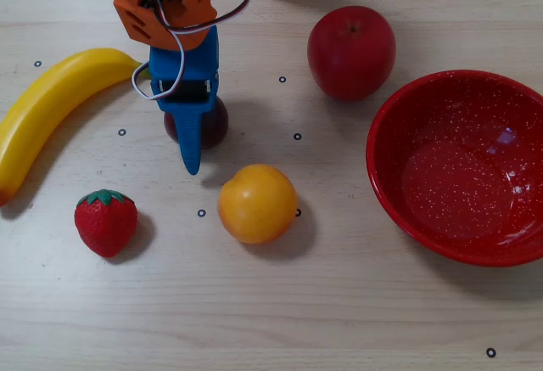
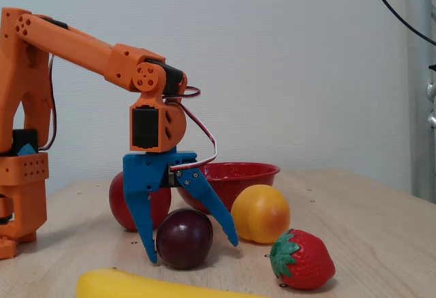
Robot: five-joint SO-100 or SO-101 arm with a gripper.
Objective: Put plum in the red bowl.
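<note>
The plum [image 1: 215, 123] is a small, dark maroon fruit on the wooden table; it also shows in the fixed view [image 2: 184, 238]. My blue gripper [image 1: 188, 137] is open and lowered over it, with one finger on each side of it in the fixed view [image 2: 192, 251]. The fingers [image 2: 143, 216] do not press on it. From overhead the gripper covers the plum's middle. The red bowl [image 1: 386, 176], speckled white and empty, stands at the right; in the fixed view it stands behind the fruit [image 2: 238, 173].
A red apple [image 1: 351, 52] lies beyond the plum toward the bowl. An orange [image 1: 257, 203] lies close to the plum's front right. A strawberry [image 1: 106, 221] and a banana [image 1: 51, 108] lie on the left. The arm's orange base [image 2: 20, 175] stands at the far edge.
</note>
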